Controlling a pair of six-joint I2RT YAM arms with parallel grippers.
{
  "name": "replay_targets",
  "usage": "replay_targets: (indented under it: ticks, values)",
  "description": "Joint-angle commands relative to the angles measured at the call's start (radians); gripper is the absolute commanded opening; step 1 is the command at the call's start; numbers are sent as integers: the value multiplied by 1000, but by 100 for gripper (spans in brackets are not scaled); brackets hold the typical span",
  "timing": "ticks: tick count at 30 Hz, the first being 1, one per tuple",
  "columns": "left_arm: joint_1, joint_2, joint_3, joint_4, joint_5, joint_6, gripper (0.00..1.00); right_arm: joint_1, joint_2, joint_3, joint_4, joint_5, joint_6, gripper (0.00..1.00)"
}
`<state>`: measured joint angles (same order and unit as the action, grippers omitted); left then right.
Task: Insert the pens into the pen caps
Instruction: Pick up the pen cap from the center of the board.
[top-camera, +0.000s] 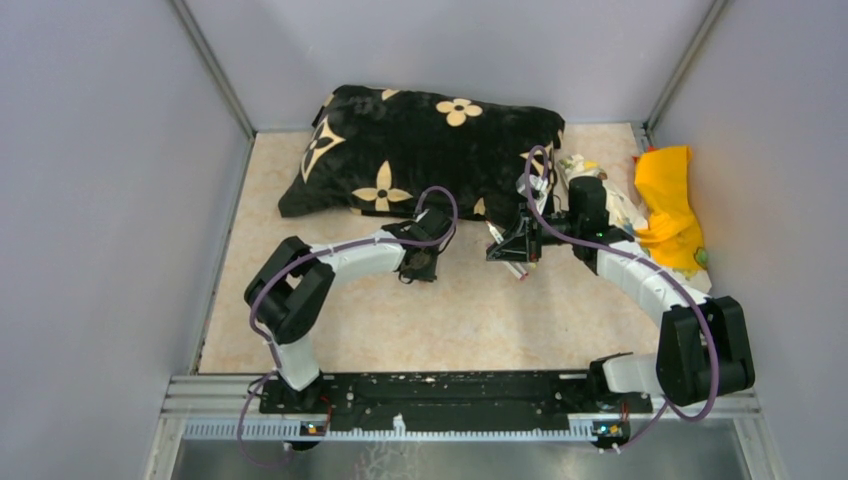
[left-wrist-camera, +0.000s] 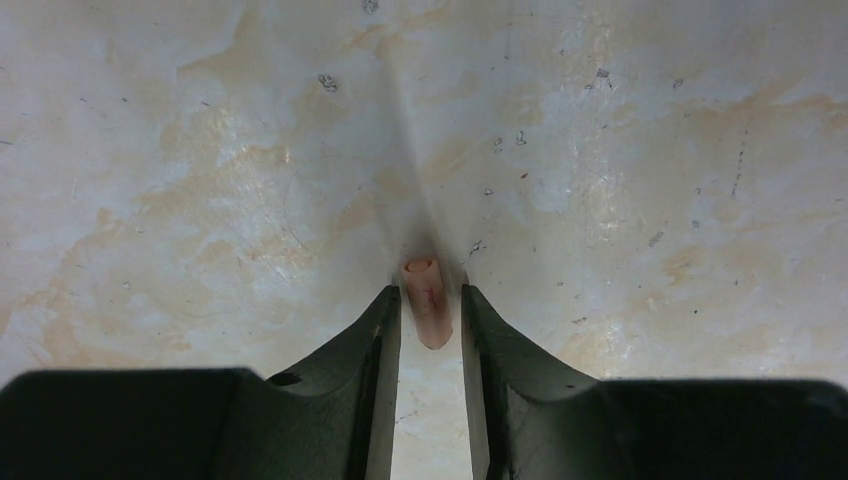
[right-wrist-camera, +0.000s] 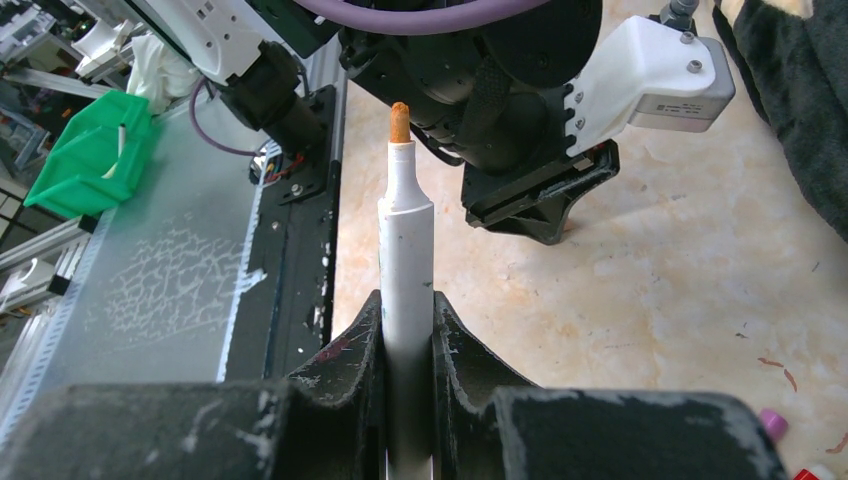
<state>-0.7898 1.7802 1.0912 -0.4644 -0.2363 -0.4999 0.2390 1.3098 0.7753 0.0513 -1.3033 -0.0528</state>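
landmark: everything is placed off the black flowered cushion (top-camera: 420, 150) at the back of the table (top-camera: 450, 330)

left gripper (left-wrist-camera: 428, 292): sits low over the table, just in front of the cushion's near edge, around its middle. Its jaws stand close on either side of a cap, but I honestly can't tell if they're pinching it or only bracketing it.

cap (left-wrist-camera: 427, 305): small, pale pinkish, lying flat on the table between those jaws with its open mouth pointing away from the wrist. My guess is it's approached end-on so the mouth stays free for a pen to go in.

right gripper (right-wrist-camera: 408, 312): off the cushion's near right corner, clamped tight on a pen.

pen (right-wrist-camera: 405, 235): white barrel gripped around the middle, so both ends stick out past the fingers. The orange tip (right-wrist-camera: 399, 118) is bare and aims toward the cushion, which looks like a setup for pushing it into the cap.

pink cap (right-wrist-camera: 772, 424): loose on the table near the cushion's front right, with something reddish beside it that's cut off at the frame edge.

yellow cloth (top-camera: 670, 200): bunched up past the cushion's right end, not part of the job.

where it stands: I'd say the pen is ready and the cap grab is the step in hand. Nothing is joined yet.
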Motion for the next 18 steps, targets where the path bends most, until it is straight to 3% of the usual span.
replay_targets:
  ticks: [1,8,18]
  values:
    - [-9,46,30,-53,-35,18,33,-9,-24,51,22,-20,-18,0]
    - [-21,82,46,-107,-28,41,22,-9,-32,53,25,-24,-13,0]
    - [-46,104,70,-196,-46,54,28,-9,-42,48,42,-28,5,0]
